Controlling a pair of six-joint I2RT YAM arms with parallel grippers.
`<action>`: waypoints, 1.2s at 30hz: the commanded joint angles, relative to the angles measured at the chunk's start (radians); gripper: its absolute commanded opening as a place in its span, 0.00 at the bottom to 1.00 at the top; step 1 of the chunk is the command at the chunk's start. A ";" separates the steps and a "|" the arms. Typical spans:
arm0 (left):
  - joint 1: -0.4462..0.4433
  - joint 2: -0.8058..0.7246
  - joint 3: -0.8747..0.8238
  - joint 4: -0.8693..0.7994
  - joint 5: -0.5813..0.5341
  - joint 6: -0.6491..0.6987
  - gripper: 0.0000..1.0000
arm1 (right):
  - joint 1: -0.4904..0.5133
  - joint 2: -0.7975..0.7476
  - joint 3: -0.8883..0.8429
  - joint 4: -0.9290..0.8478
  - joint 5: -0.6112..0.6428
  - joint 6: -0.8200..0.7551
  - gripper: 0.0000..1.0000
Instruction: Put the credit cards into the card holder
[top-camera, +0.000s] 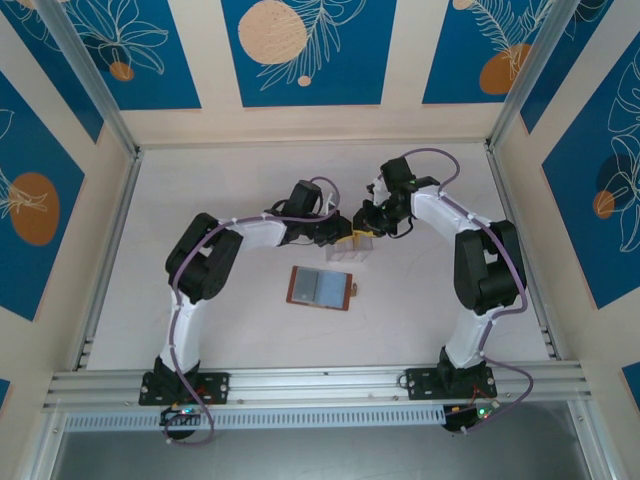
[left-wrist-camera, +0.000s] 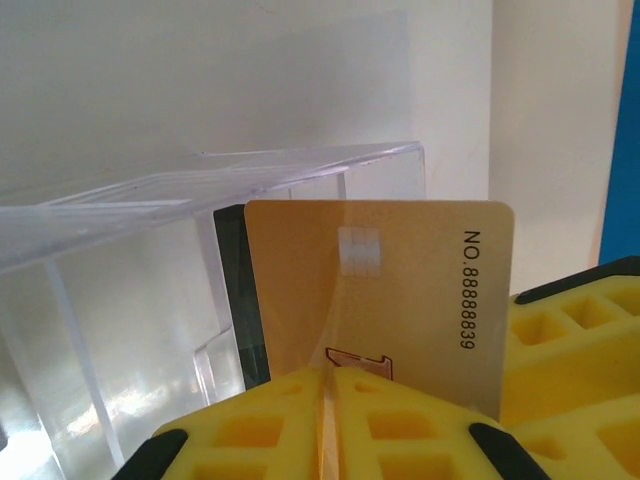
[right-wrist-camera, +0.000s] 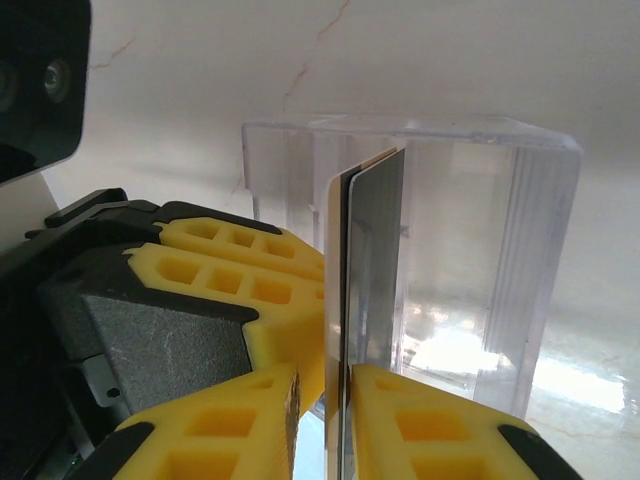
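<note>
Tan card (left-wrist-camera: 380, 290) face-on to left tool (left-wrist-camera: 327, 385) (by clear box (left-wrist-camera: 120, 300)), right tool (right-wrist-camera: 322, 380) astride dark card (right-wrist-camera: 375, 270), grip unclear

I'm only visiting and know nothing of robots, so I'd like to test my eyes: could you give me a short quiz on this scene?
1. True or false: the wallet lies open on the table.
2. Fill in: the tan card reads NO. ____.
3. In the left wrist view, what shows just behind the tan card? A. a dark card B. a key C. a coin

Key: 1 true; 2 88888839; 3 A.
</note>
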 joint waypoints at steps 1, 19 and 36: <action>-0.018 0.028 -0.011 0.085 0.051 -0.033 0.12 | 0.020 -0.025 0.001 -0.040 0.003 0.001 0.23; -0.018 0.055 0.000 0.096 0.054 -0.040 0.12 | 0.068 -0.026 0.059 -0.134 0.238 -0.024 0.17; -0.030 0.028 0.063 -0.223 -0.101 0.170 0.12 | 0.048 0.005 0.062 -0.120 0.259 -0.011 0.18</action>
